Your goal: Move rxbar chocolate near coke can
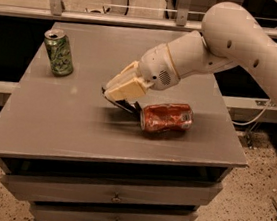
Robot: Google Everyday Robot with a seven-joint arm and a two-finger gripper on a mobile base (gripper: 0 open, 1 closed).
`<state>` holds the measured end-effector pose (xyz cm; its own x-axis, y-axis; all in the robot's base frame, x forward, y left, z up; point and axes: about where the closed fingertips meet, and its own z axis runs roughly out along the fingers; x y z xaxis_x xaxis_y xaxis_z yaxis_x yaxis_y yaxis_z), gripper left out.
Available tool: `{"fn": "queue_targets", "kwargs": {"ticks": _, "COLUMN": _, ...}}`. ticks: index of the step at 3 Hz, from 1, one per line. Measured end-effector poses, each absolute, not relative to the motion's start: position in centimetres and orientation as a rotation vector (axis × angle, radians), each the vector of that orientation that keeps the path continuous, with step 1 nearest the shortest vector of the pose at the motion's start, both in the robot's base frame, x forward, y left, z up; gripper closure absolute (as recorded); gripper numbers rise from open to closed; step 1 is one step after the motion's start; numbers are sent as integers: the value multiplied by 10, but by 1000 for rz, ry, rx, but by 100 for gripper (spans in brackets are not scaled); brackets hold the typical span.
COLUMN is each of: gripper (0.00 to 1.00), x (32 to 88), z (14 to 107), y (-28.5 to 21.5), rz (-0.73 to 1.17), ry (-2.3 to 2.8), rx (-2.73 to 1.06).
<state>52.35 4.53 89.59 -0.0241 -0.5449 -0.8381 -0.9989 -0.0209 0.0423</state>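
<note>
Chocolate bar [128,106] is being released from the claw [115,95], low over the desk [66,124], just left of the red can [167,118] lying sideways. Green can [59,52] upright, far-left.

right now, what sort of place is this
Likely a robot test lab: a grey drawer cabinet serves as the bench, on a speckled floor with a loose cable. The hand is low over the rxbar chocolate, beside the tipped coke can.
</note>
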Motion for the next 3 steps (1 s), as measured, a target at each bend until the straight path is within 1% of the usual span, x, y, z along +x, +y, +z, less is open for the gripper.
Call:
{"fn": "queue_targets", "kwargs": {"ticks": 1, "gripper": 7, "x": 527, "z": 896, "y": 43, "rz": 932, "ry": 1641, "rx": -1621}}
{"fn": "queue_targets", "kwargs": {"ticks": 2, "gripper": 0, "x": 540, "z": 895, "y": 35, "rz": 927, "ry": 1644, "rx": -1601}}
{"fn": "queue_targets", "kwargs": {"ticks": 3, "gripper": 0, "x": 596, "z": 904, "y": -6, "rz": 860, "ry": 1605, "rx": -1543}}
